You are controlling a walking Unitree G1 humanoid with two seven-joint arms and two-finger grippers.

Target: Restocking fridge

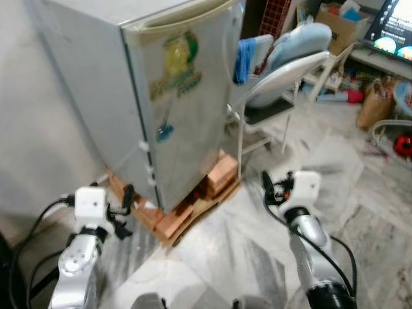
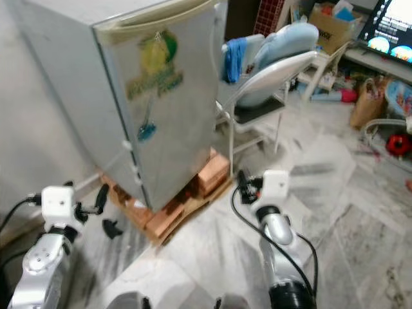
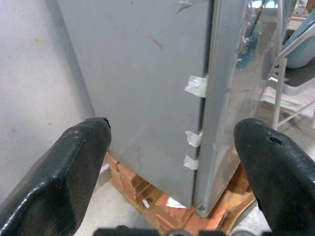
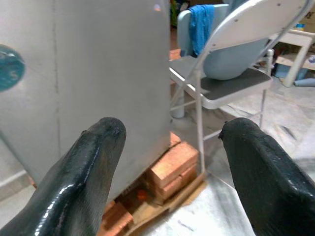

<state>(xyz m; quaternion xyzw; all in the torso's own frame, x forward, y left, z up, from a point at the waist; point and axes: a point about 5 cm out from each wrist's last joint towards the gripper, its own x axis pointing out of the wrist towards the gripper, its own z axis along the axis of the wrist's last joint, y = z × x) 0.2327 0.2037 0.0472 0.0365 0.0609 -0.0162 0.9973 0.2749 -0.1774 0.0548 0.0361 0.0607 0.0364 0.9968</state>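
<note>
your left gripper and right gripper, jaws wide and empty, face the shut fridge, seemingly raised on bricks.

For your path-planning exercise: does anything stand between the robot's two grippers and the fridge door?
Nothing visible does. The left gripper and right gripper, jaws open and empty, look straight at the closed fridge on its bricks. The folding chair stands beside the fridge, off the path.
</note>
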